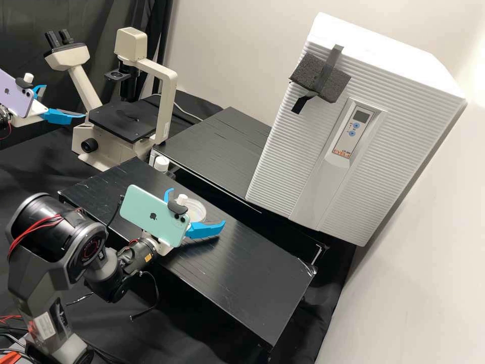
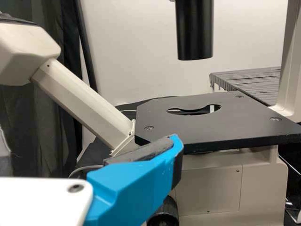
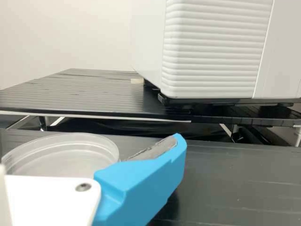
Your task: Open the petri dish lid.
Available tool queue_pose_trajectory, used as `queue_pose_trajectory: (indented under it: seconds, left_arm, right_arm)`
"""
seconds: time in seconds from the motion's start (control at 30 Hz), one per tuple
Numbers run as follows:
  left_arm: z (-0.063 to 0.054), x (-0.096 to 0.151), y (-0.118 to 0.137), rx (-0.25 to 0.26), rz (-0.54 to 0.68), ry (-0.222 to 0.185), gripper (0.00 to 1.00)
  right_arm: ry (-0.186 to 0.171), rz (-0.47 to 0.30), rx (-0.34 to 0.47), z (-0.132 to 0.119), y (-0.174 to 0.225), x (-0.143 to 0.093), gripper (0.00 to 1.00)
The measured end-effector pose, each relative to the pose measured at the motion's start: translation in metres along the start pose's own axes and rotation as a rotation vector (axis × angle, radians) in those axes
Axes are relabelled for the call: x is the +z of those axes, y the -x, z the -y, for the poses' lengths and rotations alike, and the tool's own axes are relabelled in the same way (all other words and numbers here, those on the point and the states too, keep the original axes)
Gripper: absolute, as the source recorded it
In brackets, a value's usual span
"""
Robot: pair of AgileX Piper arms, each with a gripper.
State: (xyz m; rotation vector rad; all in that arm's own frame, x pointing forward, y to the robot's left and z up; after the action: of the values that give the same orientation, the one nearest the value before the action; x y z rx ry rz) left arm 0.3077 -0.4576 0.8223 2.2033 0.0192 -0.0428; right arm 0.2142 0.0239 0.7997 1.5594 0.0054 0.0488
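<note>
The right gripper (image 1: 198, 207) is low over the front black platform, its two blue fingers spread open at either side of the clear round petri dish (image 1: 196, 211). The right wrist view has the dish (image 3: 63, 153) close beside a finger of the right gripper (image 3: 146, 179); whether they touch I cannot tell. Nor can I tell whether the lid sits on the dish. Far off at the left edge, the left gripper (image 1: 59, 103) stands open in front of the microscope, with nothing between its fingers. In the left wrist view, the left gripper (image 2: 141, 179) shows one finger before the microscope stage (image 2: 211, 127).
A beige microscope (image 1: 164, 108) stands behind the front platform (image 1: 242, 273). The rear platform (image 1: 217, 151) carries a large white ribbed appliance (image 1: 394, 101). A small white-capped bottle (image 1: 161, 163) is near the gap between the platforms.
</note>
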Motion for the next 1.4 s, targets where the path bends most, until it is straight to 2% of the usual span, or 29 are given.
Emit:
queue_pose_trajectory:
  seconds: [0.57,1.3,1.33,1.4]
  left_arm:
    - [0.000,0.000,0.000,0.000,0.000,0.000,1.00]
    - [0.000,0.000,0.000,0.000,0.000,0.000,1.00]
    - [0.000,0.000,0.000,0.000,0.000,0.000,1.00]
    - [0.000,0.000,0.000,0.000,0.000,0.000,1.00]
  right_arm:
    - [-0.004,-0.062,0.018,-0.006,0.004,-0.011,1.00]
    - [-0.005,-0.015,-0.029,0.006,0.000,-0.002,1.00]
    - [-0.005,-0.013,-0.030,0.006,0.000,-0.002,0.00]
    - [-0.005,-0.013,-0.030,0.006,0.000,-0.002,0.00]
